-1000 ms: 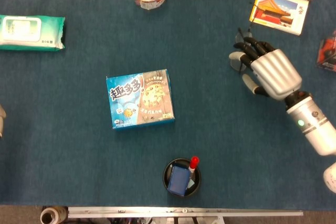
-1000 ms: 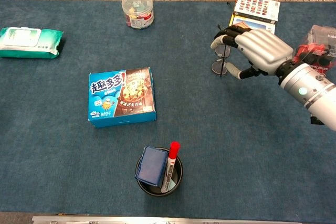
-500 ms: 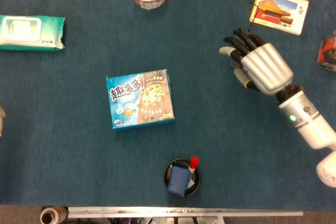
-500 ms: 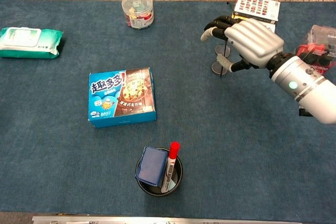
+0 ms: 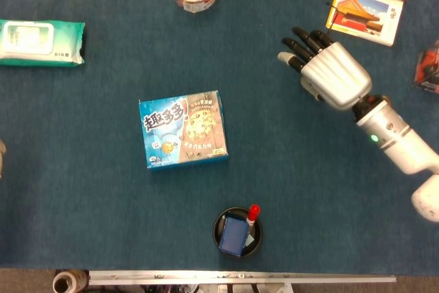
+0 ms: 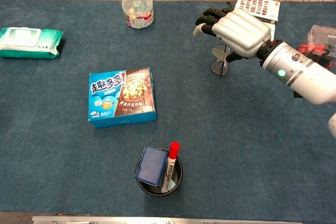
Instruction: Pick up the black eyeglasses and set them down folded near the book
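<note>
Eyeglasses [image 6: 220, 60], black and thin-framed, sit right of centre in the upper chest view, just below the book [image 6: 255, 8], partly hidden under the right hand [image 6: 237, 27]. They look light, slippery and easily bent; the frame's bridge seems the safest hold. The fingers [image 5: 299, 42] are spread above, holding nothing. The left hand is out of view.

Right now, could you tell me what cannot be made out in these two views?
- Black eyeglasses: chest view shows only lenses below the silver right hand; head view hides them under it.
- Left hand: only a sliver at the head view's left edge; its state is unclear.
- Red object: behind the arm in the chest view.
</note>
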